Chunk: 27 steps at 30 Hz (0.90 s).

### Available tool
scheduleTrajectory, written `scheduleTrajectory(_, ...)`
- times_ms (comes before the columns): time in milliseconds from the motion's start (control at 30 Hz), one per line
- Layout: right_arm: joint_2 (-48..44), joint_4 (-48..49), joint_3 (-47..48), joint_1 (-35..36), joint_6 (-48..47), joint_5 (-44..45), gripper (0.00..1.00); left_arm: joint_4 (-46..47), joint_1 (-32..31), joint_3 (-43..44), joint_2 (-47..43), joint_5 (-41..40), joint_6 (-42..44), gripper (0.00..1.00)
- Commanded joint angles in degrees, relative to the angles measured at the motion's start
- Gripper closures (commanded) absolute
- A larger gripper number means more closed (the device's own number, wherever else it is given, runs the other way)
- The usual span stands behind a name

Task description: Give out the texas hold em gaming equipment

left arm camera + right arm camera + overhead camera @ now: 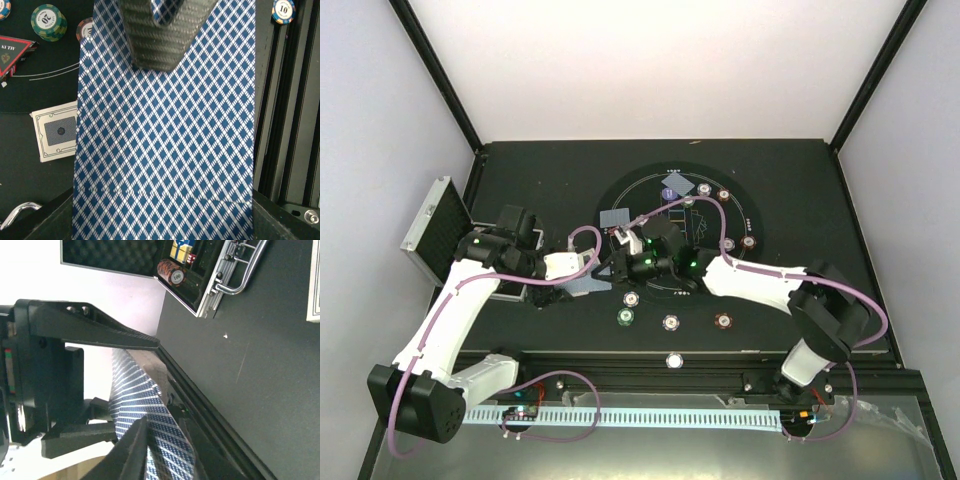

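My left gripper (578, 268) is gripping a stack of blue diamond-backed playing cards (586, 285), held just above the mat's left side. The cards fill the left wrist view (165, 150). My right gripper (618, 263) meets it from the right. One of its fingers (160, 35) presses the cards' far end. In the right wrist view its fingers (132, 452) close round the card edge (142, 400). Poker chips lie on the mat: green (625, 317), red-brown (722, 321), pale (671, 322). Dealt cards (613, 217) lie face down. A red triangle marker (12, 52) lies left.
The open silver case (435, 230) stands at the table's left edge, with chips (172, 272) still inside. A blue-and-white 10 chip (674, 360) sits on the front rail (720, 362). A green 20 chip (48, 22) and a single card (56, 131) lie beside the held cards.
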Motion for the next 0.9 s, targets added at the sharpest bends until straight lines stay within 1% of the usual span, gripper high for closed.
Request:
scheduleTrajectory(0, -2.55, -2.28, -1.09, -0.49, -0.65, 1.94, 0.85, -0.09, 0.10, 1.41, -0.68, 2.03, 1.21, 0.98)
scheduleTrajectory(67, -3.25, -2.66, -1.08, -0.43, -0.60, 2.08, 0.91, 0.03, 0.06, 1.33, -0.52, 2.09, 1.20, 0.98)
scheduleTrajectory(233, -5.11, -4.61, -1.14, -0.77, -1.43, 2.76, 0.99, 0.04, 0.09, 1.37, -0.58, 1.99, 1.21, 0.98)
scheduleTrajectory(467, -7.53, -5.45, -2.94, -2.52, -2.09, 1.93, 0.99, 0.04, 0.04, 1.43, -0.56, 1.82, 1.23, 0.98)
scheduleTrajectory(867, -9.07, -6.46, -3.63, -2.85, -3.22, 0.49, 0.96, 0.17, 0.10, 1.32, -0.76, 1.46, 1.02, 0.98)
